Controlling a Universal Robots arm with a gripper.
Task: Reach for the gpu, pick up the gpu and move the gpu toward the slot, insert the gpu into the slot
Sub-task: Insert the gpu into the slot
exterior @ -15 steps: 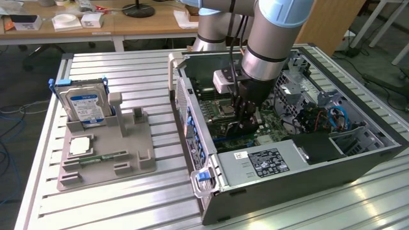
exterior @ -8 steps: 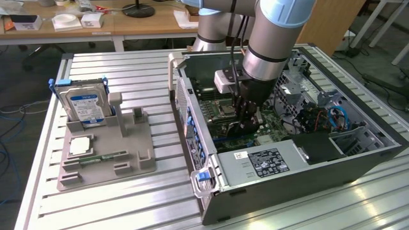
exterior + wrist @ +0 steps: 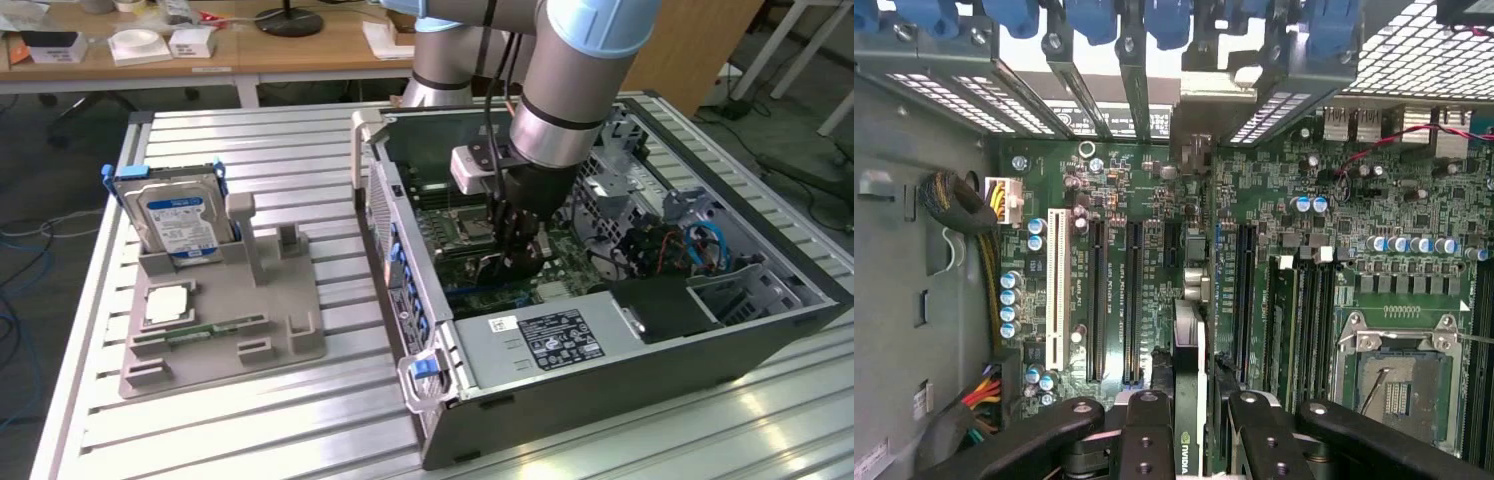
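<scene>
The claw (image 3: 518, 262) is seen low inside the open computer case (image 3: 747, 330), just above the green motherboard (image 3: 1274, 210). In the wrist view, the two black fingers (image 3: 1144, 440) are closed on the gpu (image 3: 1190, 400), which is held on its edge between them. A small green logo is seen on the black part of the gpu near the fingers, and its letters read NVIDIA. The gpu is held right over the row of long black slots (image 3: 1132, 300) on the motherboard. It cannot be told if the gpu is touching a slot. A long white slot (image 3: 1057, 290) is seen beside the black ones. A square silver chip socket (image 3: 1399, 380) is seen farther along the board.

In the exterior view, a white sticker (image 3: 502, 322) and a black label (image 3: 554, 338) with small white writing are seen on the grey box at the near end of the case. The words cannot be read.

On the worktop (image 3: 267, 140), at the exterior view's left, a grey holder tray (image 3: 267, 300) is seen. A silver hard drive (image 3: 180, 215) with a blue label is stood upright in it. A thin green memory stick (image 3: 214, 328) is laid flat in it.
</scene>
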